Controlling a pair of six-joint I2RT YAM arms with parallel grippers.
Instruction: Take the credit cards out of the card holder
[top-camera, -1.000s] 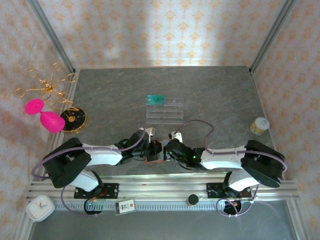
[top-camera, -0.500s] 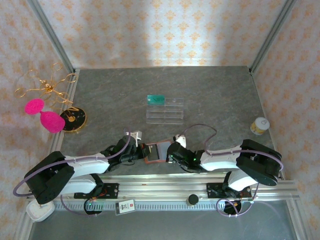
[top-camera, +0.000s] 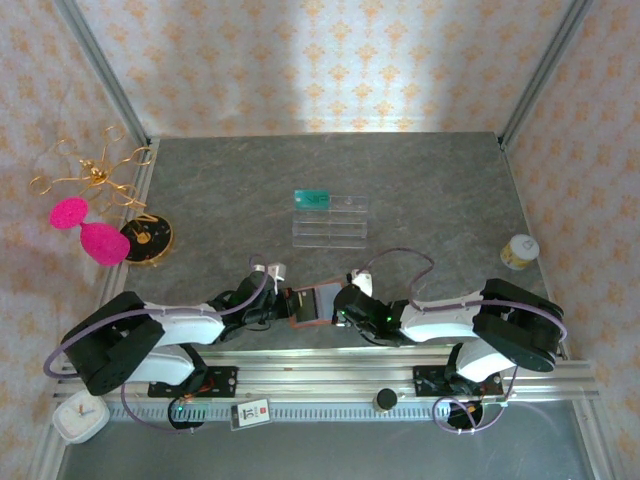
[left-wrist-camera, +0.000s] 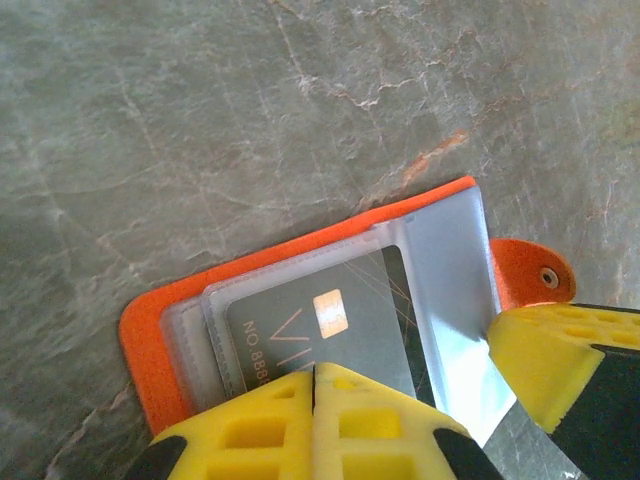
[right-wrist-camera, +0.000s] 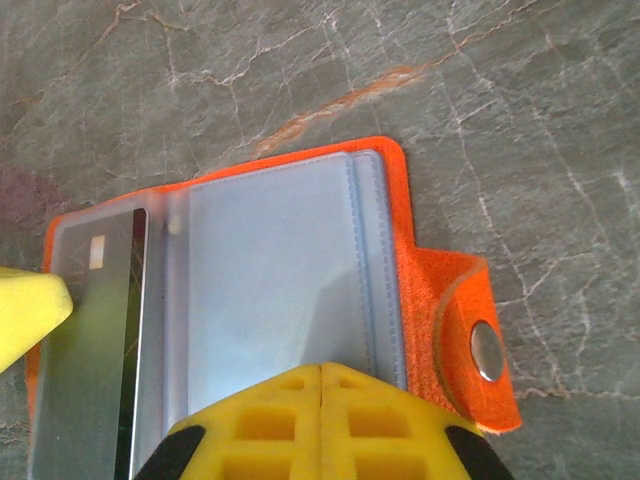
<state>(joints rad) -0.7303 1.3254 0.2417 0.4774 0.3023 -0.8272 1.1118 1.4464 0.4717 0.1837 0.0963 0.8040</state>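
The orange-red card holder (top-camera: 312, 304) lies open on the stone table near the front edge, between my two grippers. In the left wrist view a dark credit card (left-wrist-camera: 330, 320) with a gold chip sits in the holder's (left-wrist-camera: 160, 330) clear sleeve. My left gripper (left-wrist-camera: 315, 385) is shut, its tips resting on that card's near edge. My right gripper (right-wrist-camera: 321, 372) is shut too, tips on the pale sleeve panel of the holder (right-wrist-camera: 420, 270), beside the snap tab (right-wrist-camera: 478, 350). A teal credit card (top-camera: 312, 197) stands in the clear rack further back.
The clear acrylic rack (top-camera: 330, 218) sits mid-table. At the left edge are a gold wire ornament (top-camera: 90, 170), pink pieces (top-camera: 85, 230) and a black-gold disc (top-camera: 146, 238). A small jar (top-camera: 519, 250) stands at the right. A white clock (top-camera: 78, 415) lies by the rail.
The holder, earlier covered by both grippers close together, now lies open between them. My left gripper has drawn back to the left and its arm has shifted.
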